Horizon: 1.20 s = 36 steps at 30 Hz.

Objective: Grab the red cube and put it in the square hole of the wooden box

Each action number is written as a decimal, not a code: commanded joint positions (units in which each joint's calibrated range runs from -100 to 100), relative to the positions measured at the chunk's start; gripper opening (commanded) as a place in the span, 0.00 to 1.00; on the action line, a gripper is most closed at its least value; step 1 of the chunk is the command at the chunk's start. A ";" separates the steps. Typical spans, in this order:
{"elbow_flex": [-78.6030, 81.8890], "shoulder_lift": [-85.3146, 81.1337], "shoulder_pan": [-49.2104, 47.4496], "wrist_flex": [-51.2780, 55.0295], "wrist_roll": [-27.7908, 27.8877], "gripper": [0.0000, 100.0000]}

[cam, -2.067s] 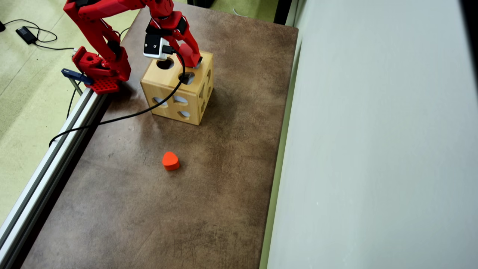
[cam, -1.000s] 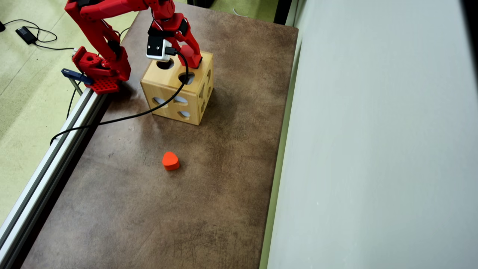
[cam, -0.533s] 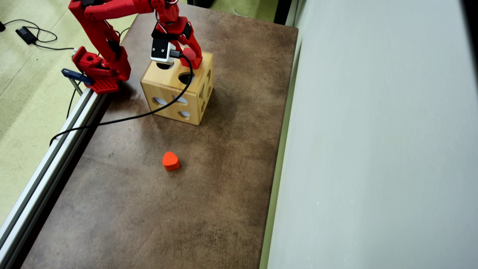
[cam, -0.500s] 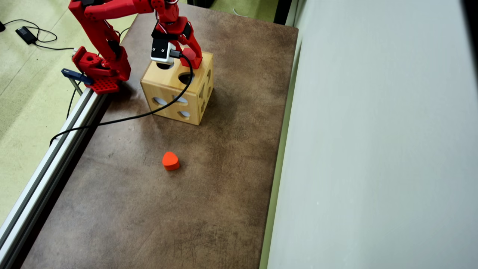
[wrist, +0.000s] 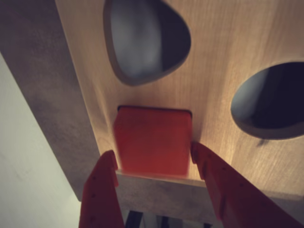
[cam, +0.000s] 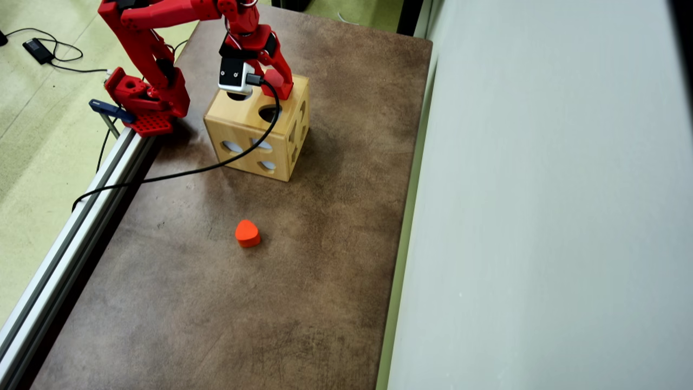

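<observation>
In the wrist view the red cube (wrist: 153,140) sits in the square hole at the near edge of the wooden box (wrist: 228,57), its top face a little blurred. My red gripper (wrist: 154,159) is just above it. The two fingertips (wrist: 110,166) stand at the cube's lower corners, spread about as wide as the cube, and do not clamp it. In the overhead view the gripper (cam: 270,81) hangs over the far right corner of the box top (cam: 241,114), and the cube shows between the fingers.
The box top also has a rounded triangular hole (wrist: 142,38) and an oval hole (wrist: 270,99). An orange-red rounded triangular block (cam: 247,233) lies on the brown table (cam: 325,244). A metal rail (cam: 81,216) runs along the left edge and a pale wall (cam: 541,216) along the right.
</observation>
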 commanded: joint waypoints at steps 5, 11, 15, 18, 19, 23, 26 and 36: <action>1.81 -4.06 0.18 -1.54 0.44 0.27; -0.60 -19.86 0.26 -1.70 0.44 0.26; -1.95 -29.45 0.26 -0.82 0.49 0.23; -1.23 -34.72 0.33 -0.66 0.49 0.11; -1.14 -36.25 0.33 -0.66 0.49 0.06; -0.96 -40.66 0.40 -0.33 0.54 0.03; -0.87 -42.87 0.40 2.64 0.59 0.03; 6.55 -53.15 0.40 13.50 0.49 0.02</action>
